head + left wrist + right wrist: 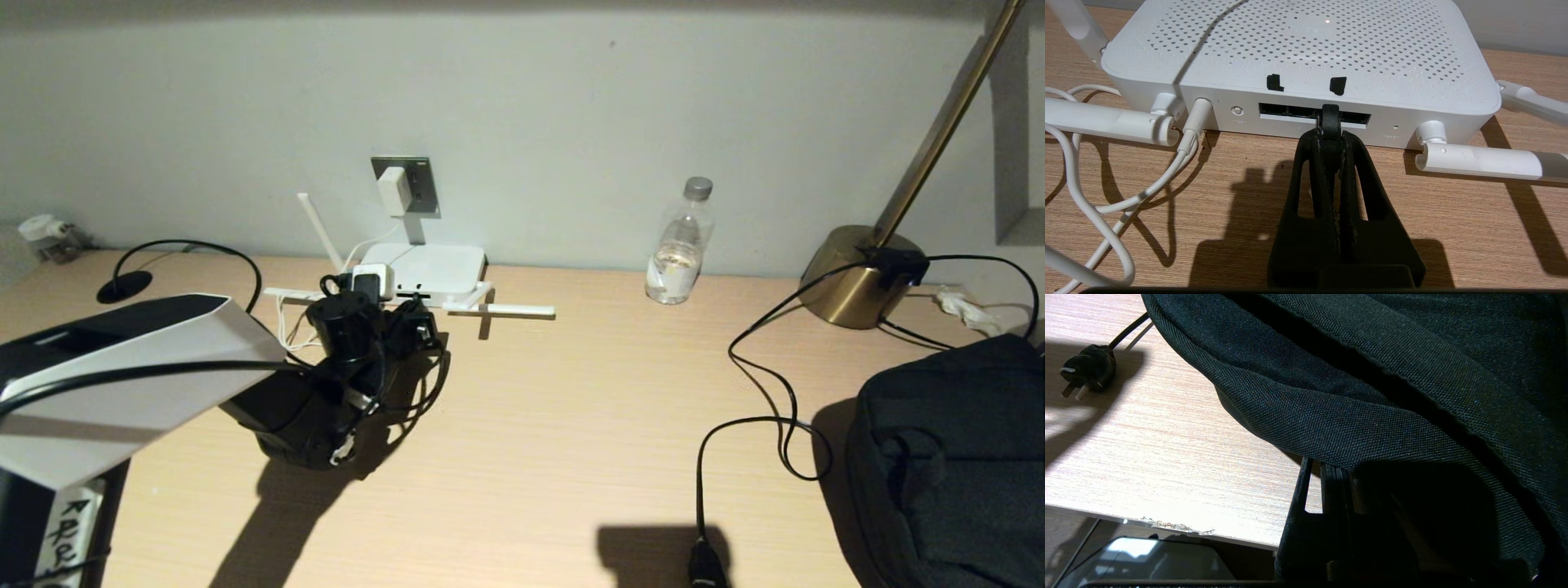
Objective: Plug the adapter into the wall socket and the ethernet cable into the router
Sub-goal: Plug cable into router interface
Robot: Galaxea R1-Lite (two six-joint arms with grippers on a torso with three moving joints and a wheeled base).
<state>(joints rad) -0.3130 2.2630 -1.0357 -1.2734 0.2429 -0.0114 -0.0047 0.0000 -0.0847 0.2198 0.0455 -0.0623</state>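
The white adapter (393,191) sits plugged into the grey wall socket (423,181) above the desk. Below it lies the flat white router (429,268) (1306,45), its thin white cord (1180,151) in a port at one end of the front edge. My left gripper (412,322) (1329,136) is right in front of the router, shut on the ethernet cable (1330,118). The cable's black end sits at the dark port row; the clear plug is hidden. My right gripper (1331,477) is shut at the desk's near right edge, its tips under a dark bag.
Router antennas (1486,161) lie flat on the desk on both sides of my left gripper. A water bottle (680,245) and a brass lamp (857,278) stand by the wall. The lamp's black cord ends in a loose plug (1088,371). The dark bag (955,457) fills the right corner.
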